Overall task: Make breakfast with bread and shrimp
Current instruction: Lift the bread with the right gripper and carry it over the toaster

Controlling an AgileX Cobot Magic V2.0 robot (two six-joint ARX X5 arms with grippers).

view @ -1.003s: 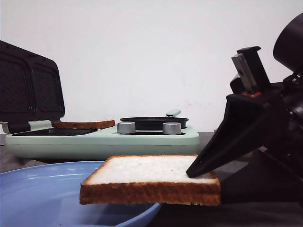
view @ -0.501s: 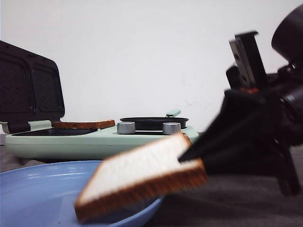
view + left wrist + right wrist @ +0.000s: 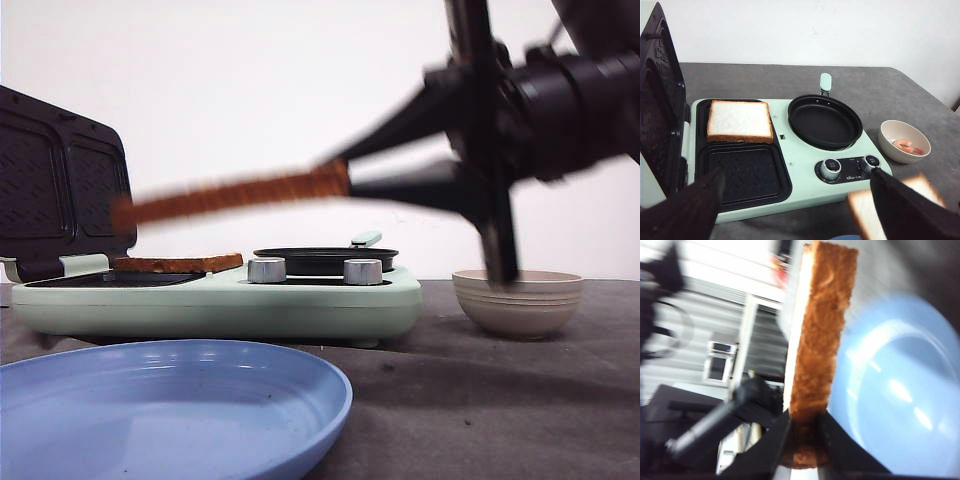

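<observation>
My right gripper [image 3: 345, 180] is shut on one slice of bread [image 3: 235, 197] and holds it edge-on, blurred, high above the blue plate [image 3: 170, 400] and in front of the green breakfast maker [image 3: 220, 300]. The right wrist view shows the crust [image 3: 820, 350] clamped between the fingers. The same slice shows in the left wrist view [image 3: 865, 212]. The other bread slice [image 3: 740, 121] lies in the far grill compartment. The shrimp [image 3: 907, 146] sit in a beige bowl [image 3: 517, 300]. My left gripper [image 3: 795, 205] is open and empty, held back from the breakfast maker.
The breakfast maker's dark lid [image 3: 60, 185] stands open at the left. A round black pan [image 3: 825, 121] sits on its right half, with two knobs [image 3: 831, 168] in front. The near grill compartment [image 3: 742, 172] is bare.
My right gripper has lifted the bread slice off the blue plate and swung it up and to the left, turning it edge-on. The beige bowl now shows behind it.
</observation>
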